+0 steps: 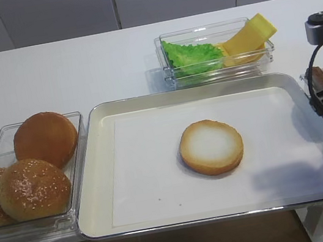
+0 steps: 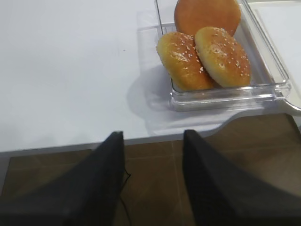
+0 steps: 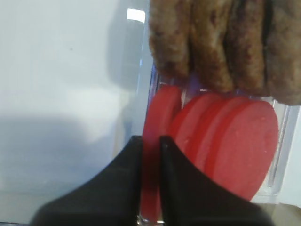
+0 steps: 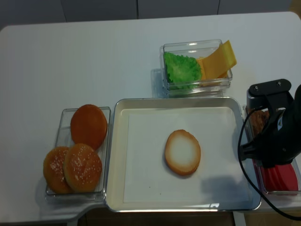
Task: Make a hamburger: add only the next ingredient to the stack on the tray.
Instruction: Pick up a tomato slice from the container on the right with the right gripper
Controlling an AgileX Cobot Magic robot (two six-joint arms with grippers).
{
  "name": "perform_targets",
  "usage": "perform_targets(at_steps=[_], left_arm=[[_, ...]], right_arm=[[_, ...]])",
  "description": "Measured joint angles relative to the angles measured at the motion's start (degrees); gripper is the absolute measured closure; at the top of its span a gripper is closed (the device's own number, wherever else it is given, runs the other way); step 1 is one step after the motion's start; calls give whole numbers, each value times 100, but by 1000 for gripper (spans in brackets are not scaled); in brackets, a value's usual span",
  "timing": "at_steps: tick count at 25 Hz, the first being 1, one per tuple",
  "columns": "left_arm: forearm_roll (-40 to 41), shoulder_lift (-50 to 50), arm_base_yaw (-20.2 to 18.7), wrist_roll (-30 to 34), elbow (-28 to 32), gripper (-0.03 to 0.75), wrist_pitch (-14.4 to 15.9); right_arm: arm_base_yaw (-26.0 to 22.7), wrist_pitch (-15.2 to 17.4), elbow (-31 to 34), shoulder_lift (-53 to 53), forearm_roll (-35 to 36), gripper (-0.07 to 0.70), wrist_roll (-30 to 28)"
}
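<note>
The stack is a single bun half (image 1: 211, 146) with its pale cut face up, lying in the middle of the silver tray (image 1: 206, 90) on the white liner. In the right wrist view my right gripper (image 3: 151, 139) is shut on the edge of the leftmost red tomato slice (image 3: 160, 108), which stands upright in a clear tub beside more red slices (image 3: 240, 146). From above, the right arm (image 4: 277, 136) hangs over that tub at the tray's right edge and hides the fingers. My left gripper (image 2: 153, 134) is open and holds nothing, off the table's front edge.
Brown meat pieces (image 3: 221, 42) fill the far end of the tomato tub. A clear tub of domed buns (image 1: 33, 167) sits left of the tray. Behind the tray stands a tub with lettuce and cheese (image 1: 215, 50).
</note>
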Motion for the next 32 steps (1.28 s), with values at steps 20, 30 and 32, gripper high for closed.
perform_targets(at_steps=[20,30,32], left_arm=[[0,0,0,0,0,414,0],[0,0,0,0,0,414,0],[0,0,0,0,0,414,0]], right_arm=[[0,284,-288,-880,117,568,12],[255,848,-1503,-1159,235,568,-113],[487,860,-1715,-1136,235,568,-113]])
